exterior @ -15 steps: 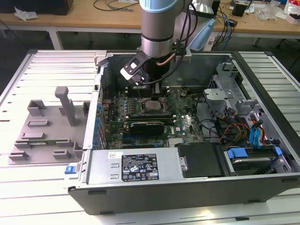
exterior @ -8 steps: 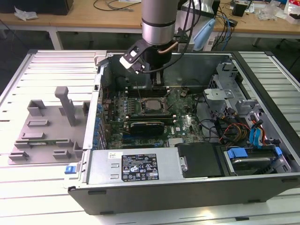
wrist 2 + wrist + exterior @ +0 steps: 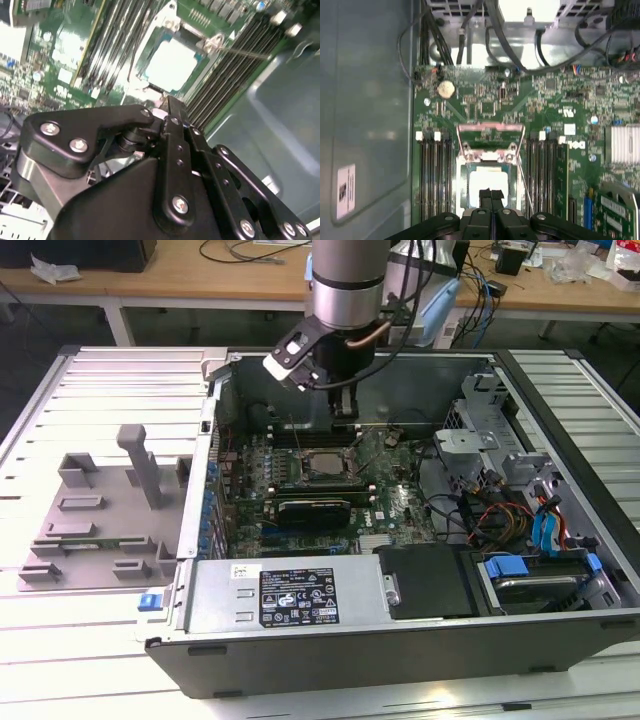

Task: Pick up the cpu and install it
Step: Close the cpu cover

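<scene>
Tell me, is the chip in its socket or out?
In. The cpu lies flat inside the socket; the shut gripper hangs above it, holding nothing.

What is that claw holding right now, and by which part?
Nothing. The gripper is shut and empty, just above the cpu, which lies in its socket.

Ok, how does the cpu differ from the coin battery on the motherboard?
The cpu is square; the coin battery is round. The cpu is clearly larger than the coin battery. The cpu lies in the socket between the memory slots, close by the gripper; the coin battery sits past the opened socket frame, well away from the gripper. Both have pale, shiny tops and lie flat on the motherboard.
</scene>
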Motion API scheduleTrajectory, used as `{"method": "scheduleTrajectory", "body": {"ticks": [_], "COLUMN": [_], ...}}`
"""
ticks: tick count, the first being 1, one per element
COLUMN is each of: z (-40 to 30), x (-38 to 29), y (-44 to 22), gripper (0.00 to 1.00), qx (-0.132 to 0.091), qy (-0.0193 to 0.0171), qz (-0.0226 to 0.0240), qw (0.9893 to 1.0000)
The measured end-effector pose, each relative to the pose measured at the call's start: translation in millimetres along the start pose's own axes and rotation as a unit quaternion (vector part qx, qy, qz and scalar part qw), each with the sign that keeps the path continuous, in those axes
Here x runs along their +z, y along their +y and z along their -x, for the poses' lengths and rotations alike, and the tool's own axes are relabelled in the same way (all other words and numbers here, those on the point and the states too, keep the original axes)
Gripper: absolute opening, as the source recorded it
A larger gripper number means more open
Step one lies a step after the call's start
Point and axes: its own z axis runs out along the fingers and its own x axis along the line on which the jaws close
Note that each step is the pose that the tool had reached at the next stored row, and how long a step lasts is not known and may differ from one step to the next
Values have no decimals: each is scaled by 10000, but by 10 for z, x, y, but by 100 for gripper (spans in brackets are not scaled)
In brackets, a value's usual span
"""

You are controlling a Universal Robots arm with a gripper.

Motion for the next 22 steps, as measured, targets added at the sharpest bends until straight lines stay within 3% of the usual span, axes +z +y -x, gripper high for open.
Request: {"method": "scheduleTrajectory", "body": {"ticks": [9, 10, 12, 15, 17, 22], "z": [3, 4, 5, 6, 6, 8], "x": [17, 22, 24, 31, 33, 100], "y": [379, 456, 528, 697, 741, 738], "gripper": [11, 11, 11, 11, 11, 11], "qx": [-1, -1, 0, 0, -1, 0], "qy": [0, 1, 1, 1, 0, 0], "qz": [-2, -5, -8, -15, -15, -15], "qw": [10000, 10000, 10000, 10000, 10000, 10000]}}
